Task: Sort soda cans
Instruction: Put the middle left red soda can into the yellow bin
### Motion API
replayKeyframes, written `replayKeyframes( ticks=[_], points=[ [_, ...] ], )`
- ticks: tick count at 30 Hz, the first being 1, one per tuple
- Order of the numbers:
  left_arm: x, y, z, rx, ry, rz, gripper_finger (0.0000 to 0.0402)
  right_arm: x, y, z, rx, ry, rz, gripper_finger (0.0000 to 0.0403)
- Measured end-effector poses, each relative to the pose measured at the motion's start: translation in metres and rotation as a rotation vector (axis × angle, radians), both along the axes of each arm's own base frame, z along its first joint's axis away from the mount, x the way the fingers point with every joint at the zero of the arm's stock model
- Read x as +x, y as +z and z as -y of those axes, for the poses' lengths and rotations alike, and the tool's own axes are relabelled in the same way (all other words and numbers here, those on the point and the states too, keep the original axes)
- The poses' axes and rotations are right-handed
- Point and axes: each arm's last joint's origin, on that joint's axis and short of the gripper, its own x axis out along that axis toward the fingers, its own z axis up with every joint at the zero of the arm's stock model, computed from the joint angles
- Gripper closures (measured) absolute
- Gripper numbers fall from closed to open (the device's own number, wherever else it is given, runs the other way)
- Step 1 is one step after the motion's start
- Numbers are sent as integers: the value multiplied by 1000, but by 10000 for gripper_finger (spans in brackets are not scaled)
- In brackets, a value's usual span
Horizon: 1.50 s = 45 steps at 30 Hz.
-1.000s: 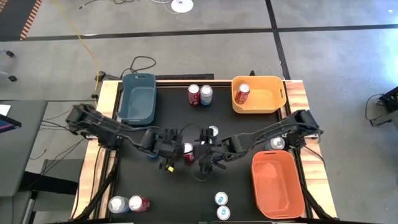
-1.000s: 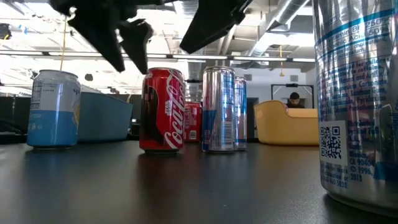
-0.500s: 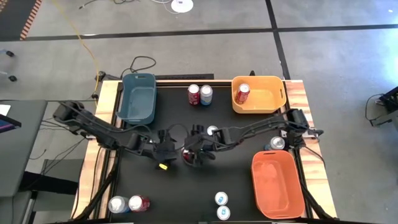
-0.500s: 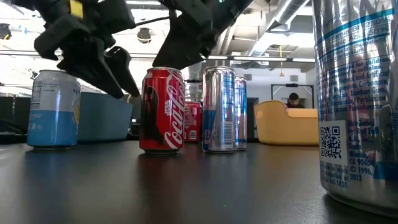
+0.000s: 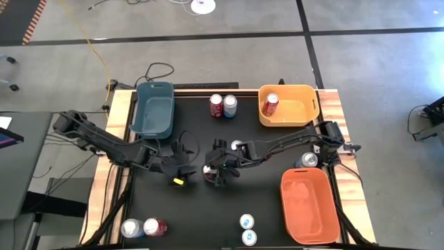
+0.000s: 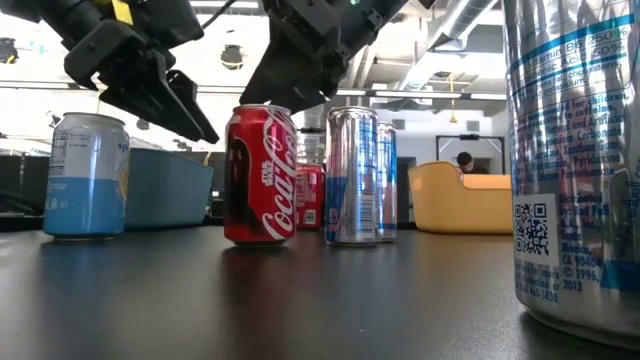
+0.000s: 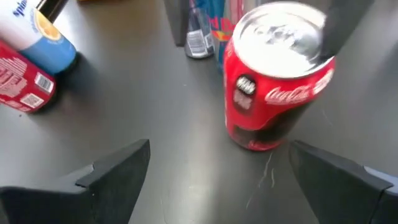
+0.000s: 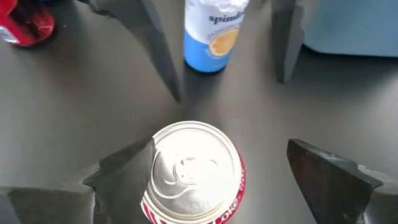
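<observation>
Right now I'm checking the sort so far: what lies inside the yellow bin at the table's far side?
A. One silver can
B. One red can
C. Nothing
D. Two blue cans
B: the high view shows a single red can lying inside the yellow bin, with no other can in it.

Mid-bench, one can stands between left gripper and right gripper; another can behind, apparently apart.
</observation>
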Motion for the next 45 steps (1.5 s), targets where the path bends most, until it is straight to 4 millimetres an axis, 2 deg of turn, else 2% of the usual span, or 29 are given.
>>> replayKeyframes(
  ticks=[9, 13, 19, 25, 29, 36, 41, 45],
  points=[
    [-1, 1, -1, 25, 13, 6, 24, 2, 1, 15, 12, -42, 2, 9],
    [-1, 2, -3, 91, 47, 14, 24, -2, 8, 15, 2, -31, 11, 9],
    [-1, 2, -2, 89, 47, 12, 24, -9, 25, 12, 41, 1, 40, 9],
    [-2, 2, -1, 112, 67, 25, 24, -6, 1, 0, 96, 14, -55, 9],
    [-2, 2, -1, 110, 73, 28, 24, -5, -2, -5, 103, 20, -51, 9],
    [-2, 2, -1, 107, 75, 30, 24, -4, -2, 5, 98, -39, -49, 9],
    [-1, 3, 0, 101, 77, 38, 24, 4, -24, 10, 111, -44, -100, 9],
    [-1, 3, 0, 100, 79, 43, 24, 8, -33, 14, 133, -34, -114, 9]
  ],
)
